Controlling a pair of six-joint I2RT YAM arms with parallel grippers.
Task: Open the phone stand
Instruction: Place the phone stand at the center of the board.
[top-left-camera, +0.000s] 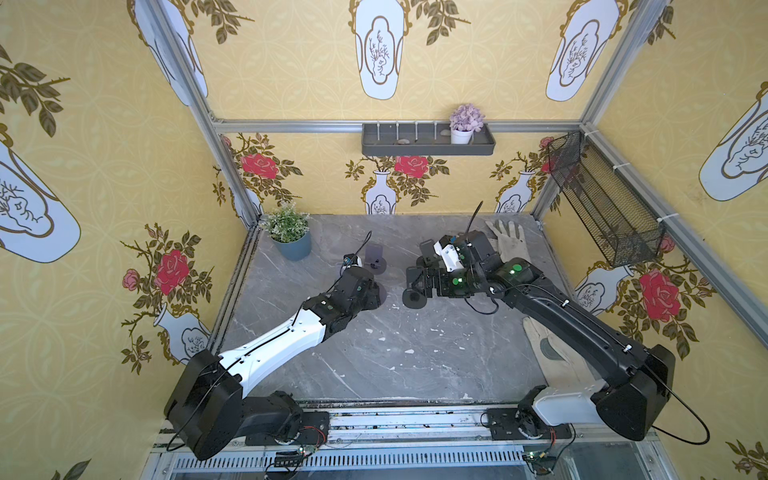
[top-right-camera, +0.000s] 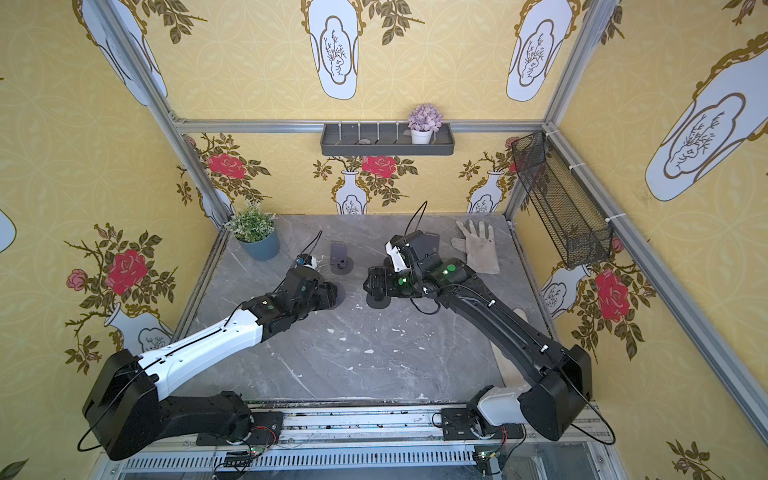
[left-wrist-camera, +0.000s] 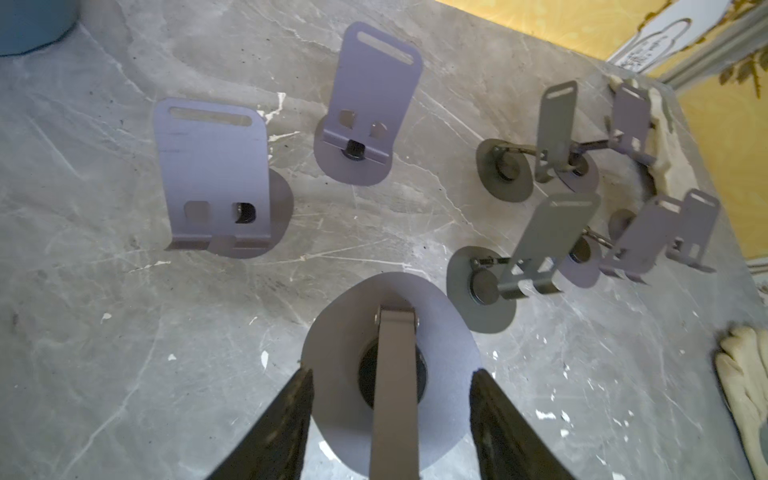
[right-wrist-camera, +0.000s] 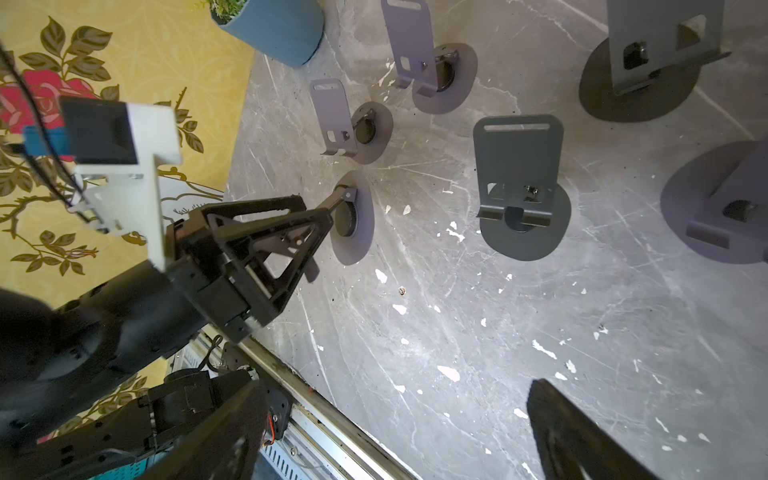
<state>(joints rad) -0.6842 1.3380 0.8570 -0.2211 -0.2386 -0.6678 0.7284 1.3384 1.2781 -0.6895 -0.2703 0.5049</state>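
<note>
Grey metal phone stand with round disc base (left-wrist-camera: 340, 332) is held above the marble counter (left-wrist-camera: 124, 332) between the fingertips of the left claw (left-wrist-camera: 390, 374), which clasp its back plate edges | right claw (right-wrist-camera: 395, 386) spread wide, empty, facing it, apart | step, likely: stand being moved | next: left claw should set it down and let go

No text, label, brand, number or sign can be read in any of the views.
</note>
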